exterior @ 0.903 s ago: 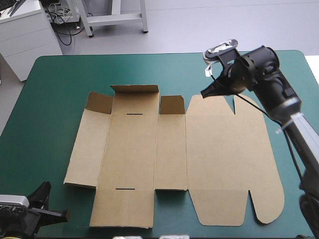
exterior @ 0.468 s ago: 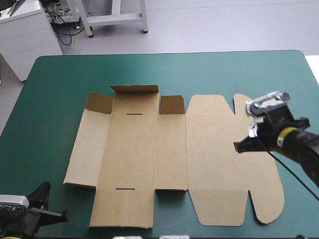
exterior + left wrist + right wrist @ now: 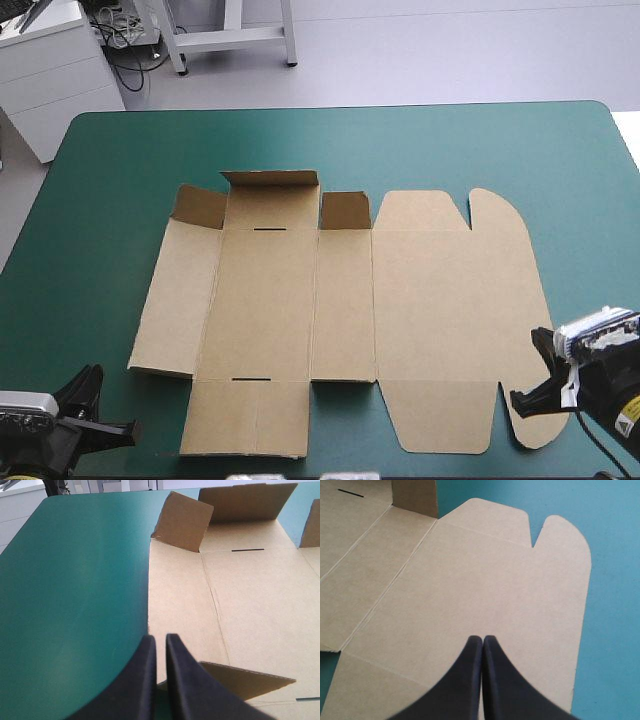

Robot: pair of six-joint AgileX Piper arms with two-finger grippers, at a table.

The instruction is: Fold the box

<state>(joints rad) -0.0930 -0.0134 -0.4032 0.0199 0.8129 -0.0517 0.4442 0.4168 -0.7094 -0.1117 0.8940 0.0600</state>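
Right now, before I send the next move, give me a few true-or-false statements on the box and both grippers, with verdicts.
1. The box lies spread open on the teal-green table, with no walls tucked. True.
2. The right gripper is open. False: it is shut, over the box's near right corner.
3. The left gripper grips the board. False: it is just opening, with nothing in it, by the box's near left corner.
4. Along the box's far edge, flaps stand raised. True.
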